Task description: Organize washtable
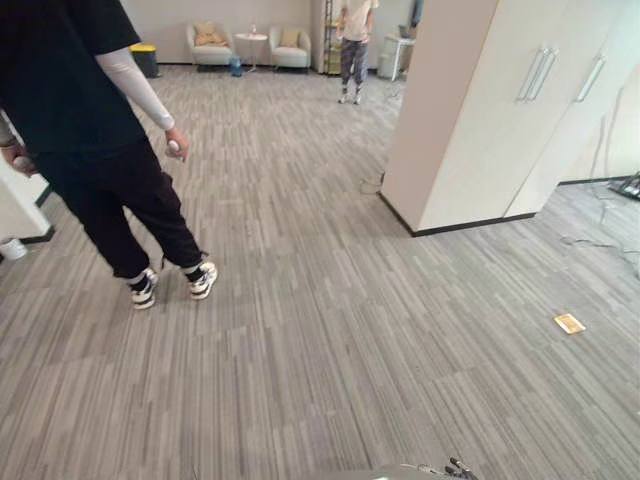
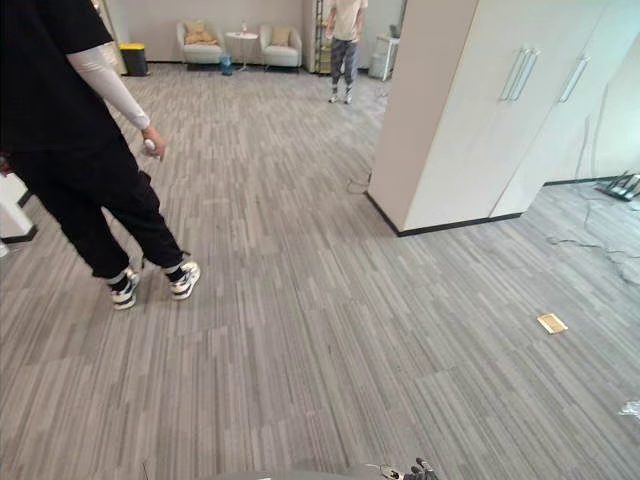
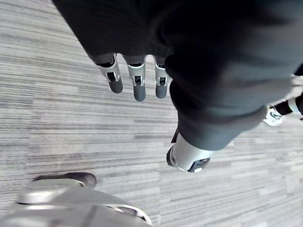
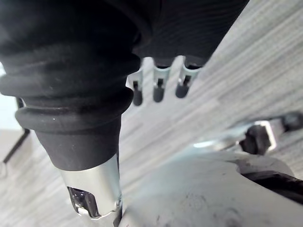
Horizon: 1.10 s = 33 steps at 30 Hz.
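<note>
Both hands just hang over the grey striped carpet floor (image 1: 330,340), nothing in either. The left hand (image 3: 138,82) has loose, straight fingers with the thumb apart, and the right hand (image 4: 159,89) is the same deal. Up ahead there's a person in black shirt and black trousers (image 1: 95,170) at 10 o'clock, and a tall white cabinet with long silver handles (image 1: 500,110) at 1. A second person in a light top (image 1: 354,45) is far off at 12, and a small tan floor plate (image 1: 569,323) at 4.
</note>
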{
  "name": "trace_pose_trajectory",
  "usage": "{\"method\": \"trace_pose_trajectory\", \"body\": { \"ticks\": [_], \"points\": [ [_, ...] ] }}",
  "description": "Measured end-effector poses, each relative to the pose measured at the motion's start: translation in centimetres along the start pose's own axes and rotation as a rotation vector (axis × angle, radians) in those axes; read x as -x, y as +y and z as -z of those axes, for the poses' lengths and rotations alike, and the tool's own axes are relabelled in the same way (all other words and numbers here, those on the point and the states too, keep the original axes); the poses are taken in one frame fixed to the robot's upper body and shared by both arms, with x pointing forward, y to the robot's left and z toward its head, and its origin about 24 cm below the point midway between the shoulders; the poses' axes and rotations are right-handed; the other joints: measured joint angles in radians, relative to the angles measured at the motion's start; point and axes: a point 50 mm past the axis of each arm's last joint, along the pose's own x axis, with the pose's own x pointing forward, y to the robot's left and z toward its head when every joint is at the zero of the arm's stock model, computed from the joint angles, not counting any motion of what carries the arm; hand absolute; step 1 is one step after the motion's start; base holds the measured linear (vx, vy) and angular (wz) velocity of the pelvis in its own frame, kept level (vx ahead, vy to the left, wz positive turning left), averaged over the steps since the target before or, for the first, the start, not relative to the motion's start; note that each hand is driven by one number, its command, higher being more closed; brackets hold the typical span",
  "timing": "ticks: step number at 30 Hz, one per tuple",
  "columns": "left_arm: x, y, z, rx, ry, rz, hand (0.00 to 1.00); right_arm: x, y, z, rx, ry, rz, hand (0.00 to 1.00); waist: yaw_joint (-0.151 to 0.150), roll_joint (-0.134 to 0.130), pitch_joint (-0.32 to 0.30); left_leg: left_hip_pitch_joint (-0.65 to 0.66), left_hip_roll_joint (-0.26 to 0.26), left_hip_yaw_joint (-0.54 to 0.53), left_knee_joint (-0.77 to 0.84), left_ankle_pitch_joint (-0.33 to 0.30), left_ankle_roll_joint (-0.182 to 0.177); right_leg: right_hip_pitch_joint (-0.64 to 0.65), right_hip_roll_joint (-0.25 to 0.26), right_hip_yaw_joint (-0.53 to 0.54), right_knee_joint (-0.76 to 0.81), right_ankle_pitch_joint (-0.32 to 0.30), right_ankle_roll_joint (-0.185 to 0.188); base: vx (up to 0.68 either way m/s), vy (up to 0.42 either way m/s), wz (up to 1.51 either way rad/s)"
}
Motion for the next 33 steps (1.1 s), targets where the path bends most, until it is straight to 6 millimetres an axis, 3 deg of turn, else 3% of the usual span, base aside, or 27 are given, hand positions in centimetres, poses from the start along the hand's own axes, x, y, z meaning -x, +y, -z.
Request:
{"method": "trace_pose_trajectory", "body": {
  "ticks": [1,2,3,15,22,27,29,31,33],
  "points": [
    [-0.1,0.2,-0.4,-0.007,-0.013,-0.003,0.00,0.0,0.2,0.1,-0.001,0.006,-0.005,0.00,0.000,-0.019,0.005,0.006,-0.013,-0.002,-0.002,-0.004,-0.007,0.005,0.004,-0.006,-0.206,0.107,-0.012,0.22,-0.003,-0.03],
    [-0.2,0.5,-0.6,-0.012,-0.016,-0.012,0.00,0.1,0.5,0.6,-0.012,0.024,-0.009,0.00,-0.004,-0.030,0.014,0.026,-0.034,-0.008,-0.014,-0.008,-0.013,0.005,-0.002,-0.019,-0.250,0.148,0.017,0.19,-0.012,0.02],
    [0.0,-0.3,0.1,-0.025,0.009,0.009,0.00,0.4,-0.8,2.4,0.049,0.103,0.010,0.00,0.000,0.009,-0.017,0.050,0.025,-0.070,-0.072,-0.014,-0.079,0.172,0.067,-0.018,-0.648,0.329,0.016,0.10,-0.021,0.04],
    [0.1,-0.2,0.4,-0.002,-0.005,-0.013,0.00,0.4,-0.7,2.1,0.041,0.070,0.040,0.00,0.001,0.012,-0.014,-0.010,0.034,-0.058,-0.081,-0.013,-0.077,0.094,0.074,-0.010,-0.625,0.320,0.007,0.02,-0.005,-0.03],
    [0.2,-0.8,-0.2,0.013,-0.042,-0.009,0.00,0.4,-0.8,1.2,0.030,0.018,0.067,0.00,0.002,0.035,0.022,-0.046,0.035,-0.057,-0.077,-0.012,-0.077,0.054,0.075,-0.012,-0.618,0.316,0.006,0.07,0.005,0.00],
    [0.2,-1.0,-0.7,0.024,-0.062,-0.007,0.00,0.3,-0.9,1.0,0.030,0.008,0.072,0.00,0.008,0.036,0.024,-0.078,0.034,-0.058,-0.067,-0.012,-0.077,0.020,0.071,-0.014,-0.598,0.308,0.005,0.00,0.000,0.00],
    [0.1,-1.1,-0.9,0.036,-0.068,-0.007,0.00,0.3,-0.9,0.7,0.027,-0.007,0.072,0.00,0.013,0.034,0.034,-0.082,0.032,-0.058,-0.062,-0.012,-0.077,-0.022,0.069,-0.016,-0.506,0.261,0.004,0.00,-0.015,0.05],
    [0.1,-1.0,-1.7,0.068,-0.091,-0.026,0.00,0.4,-0.6,0.7,0.007,-0.017,0.071,0.00,0.025,0.024,0.046,-0.080,0.017,-0.076,-0.049,-0.028,-0.083,-0.100,0.049,-0.021,-0.297,0.140,0.000,-0.01,-0.096,0.32],
    [0.1,-0.8,-1.5,0.145,-0.085,-0.051,0.00,0.4,-0.8,0.7,0.008,-0.017,0.075,0.00,0.027,0.022,0.052,-0.100,0.036,-0.091,0.069,-0.112,-0.110,-0.105,0.052,-0.042,-0.182,0.055,-0.006,0.05,-0.145,0.36]
  ]
}}
